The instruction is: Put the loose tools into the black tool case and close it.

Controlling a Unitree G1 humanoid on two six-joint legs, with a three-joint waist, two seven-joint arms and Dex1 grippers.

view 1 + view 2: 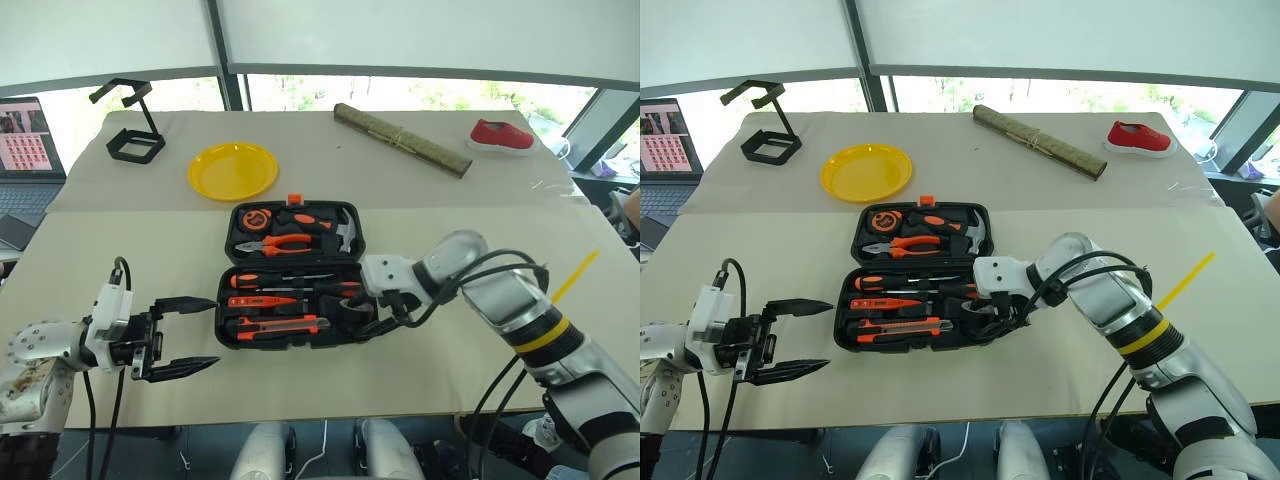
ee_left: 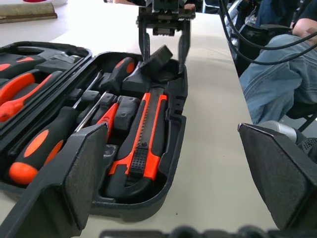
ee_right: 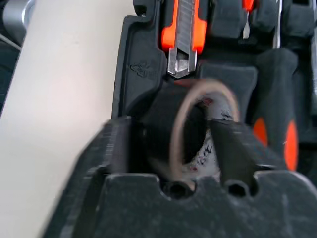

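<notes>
Tool case (image 1: pixel 291 275) open — screwdrivers, knife inside; right gripper (image 2: pixel 163 42) parted over tape roll (image 3: pixel 200 131); left gripper (image 1: pixel 186 336) wide, empty.

Two head eyes look down over the table (image 1: pixel 420 190); both wrist cameras closely face the black tool case (image 2: pixel 163 148).

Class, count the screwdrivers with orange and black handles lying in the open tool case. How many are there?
2. Both lie in the near half of the case: the far screwdriver along its back edge, the near screwdriver just in front of it. The right gripper may hide others.
</notes>
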